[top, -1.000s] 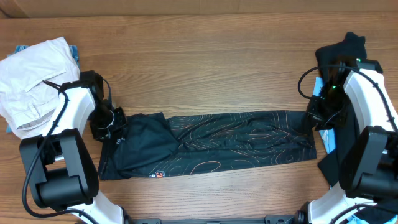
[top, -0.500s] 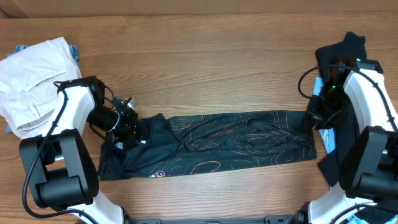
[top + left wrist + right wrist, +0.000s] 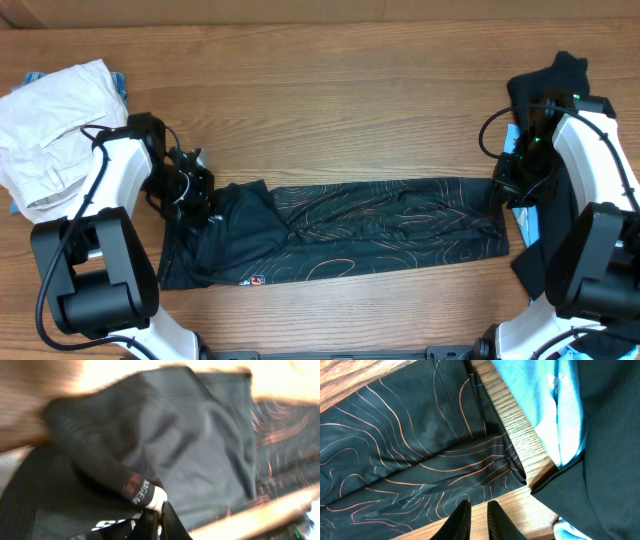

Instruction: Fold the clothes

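One black jersey [image 3: 380,225] — lengthwise on table [image 3: 330,100]

Overhead looks straight down on the whole worktop [image 3: 350,120]; both wrist views hang close over opposite ends of the jersey [image 3: 380,235].

Black jersey [image 3: 400,225] with orange contour lines lies in a long folded strip, left end bunched.

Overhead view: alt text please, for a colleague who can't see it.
A black jersey lies in a long folded strip across a wooden table, the left hand pinching its left end and the right hand at its right end. Off-white trousers lie far left.
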Controlling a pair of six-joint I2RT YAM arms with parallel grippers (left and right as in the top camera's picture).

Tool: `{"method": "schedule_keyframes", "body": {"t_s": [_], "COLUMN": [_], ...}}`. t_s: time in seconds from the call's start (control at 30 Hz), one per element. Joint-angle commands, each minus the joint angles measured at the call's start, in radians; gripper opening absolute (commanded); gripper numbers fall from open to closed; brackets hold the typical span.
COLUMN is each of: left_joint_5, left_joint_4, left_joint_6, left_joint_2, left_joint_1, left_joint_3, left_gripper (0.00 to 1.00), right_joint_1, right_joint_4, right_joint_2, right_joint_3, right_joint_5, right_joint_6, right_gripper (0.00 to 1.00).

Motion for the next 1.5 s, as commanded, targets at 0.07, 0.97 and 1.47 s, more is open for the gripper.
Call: {"method": "schedule_keyframes", "body": {"t_s": [0.07,0.97,1.47], "left_joint_5": [-0.096,-0.127,-0.184], "left_joint_4": [0.048,-0.151,-0.252], "left_joint_6": [-0.087,-0.087,-0.119], "left_joint_2": [-0.005,-0.005,-0.005], "left_joint_1": [-0.006,-0.007,-0.007], "left_joint_3": [0.137,0.188,0.188], "left_gripper": [0.04,0.08,0.04], "right_joint_1": [-0.002,-0.002,-0.002], "right_joint_4": [0.002,0.003,0.002], "right_joint_2": [-0.017,-0.017,-0.017], "right_joint_3": [-0.001,-0.001,-0.001], "right_joint_5": [0.01,0.01,0.01], "right_joint_6": [-0.004,-0.004,-0.004], "right_gripper": [0.15,0.15,0.15]}}
